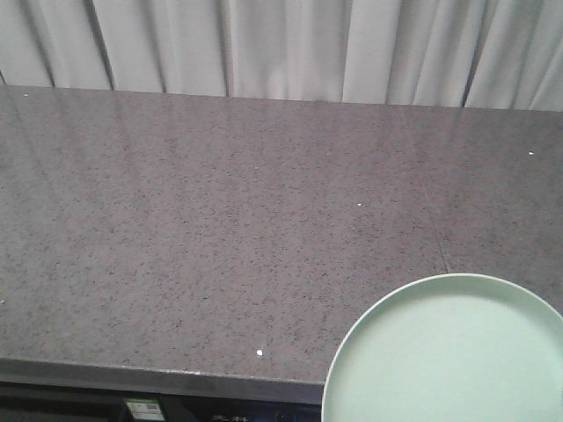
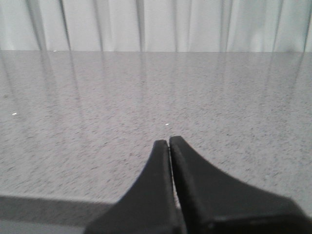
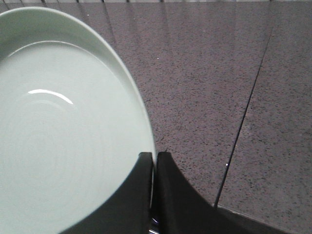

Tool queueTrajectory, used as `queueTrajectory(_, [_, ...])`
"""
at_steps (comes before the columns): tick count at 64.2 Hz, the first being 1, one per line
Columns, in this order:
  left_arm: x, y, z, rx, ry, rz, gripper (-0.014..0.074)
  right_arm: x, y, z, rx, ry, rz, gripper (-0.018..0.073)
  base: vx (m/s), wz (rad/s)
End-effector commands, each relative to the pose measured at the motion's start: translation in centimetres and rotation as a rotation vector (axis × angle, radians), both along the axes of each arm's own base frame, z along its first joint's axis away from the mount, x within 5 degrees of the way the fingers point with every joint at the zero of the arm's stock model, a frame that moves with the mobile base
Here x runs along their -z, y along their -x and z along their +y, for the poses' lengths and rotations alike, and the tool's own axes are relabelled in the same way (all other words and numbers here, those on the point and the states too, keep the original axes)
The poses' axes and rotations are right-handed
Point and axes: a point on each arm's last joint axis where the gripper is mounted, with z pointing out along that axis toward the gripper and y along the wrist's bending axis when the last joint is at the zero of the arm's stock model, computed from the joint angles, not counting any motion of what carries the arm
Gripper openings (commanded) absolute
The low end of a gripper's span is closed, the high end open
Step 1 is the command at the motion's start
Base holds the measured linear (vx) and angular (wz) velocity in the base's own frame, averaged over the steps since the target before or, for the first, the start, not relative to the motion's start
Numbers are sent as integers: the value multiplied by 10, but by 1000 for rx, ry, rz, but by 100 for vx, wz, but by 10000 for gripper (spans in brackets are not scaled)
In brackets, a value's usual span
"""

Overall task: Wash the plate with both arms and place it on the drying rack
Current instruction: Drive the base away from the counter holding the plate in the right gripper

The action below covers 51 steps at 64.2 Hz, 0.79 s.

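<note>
Front view: plate (image 1: pixel 449 352) at lower right, overlapping the counter (image 1: pixel 220 229) front edge; its grip is out of frame. Right wrist view shows it: right gripper (image 3: pixel 154 155), fingers narrow, pinching the plate's rim. Left wrist view: left gripper (image 2: pixel 168 142), fingers pressed together on nothing, over the counter, curtain (image 2: pixel 156 24) beyond.

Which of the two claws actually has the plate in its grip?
The right claw, pinched on the rim of the plate; the left claw is shut on nothing above the countertop.
</note>
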Motion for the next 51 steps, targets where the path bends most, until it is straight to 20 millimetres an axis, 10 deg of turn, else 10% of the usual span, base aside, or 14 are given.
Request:
queueTrajectory(1, [-16,2,-1,9,-3,-108,-6,-15,-2,0,15,-41,-85,-1,-6,26])
queueTrajectory(51, [-16,2,-1,9,-3,-108,-6,-15,-2,0,15,-41,-85,-1,-8,48])
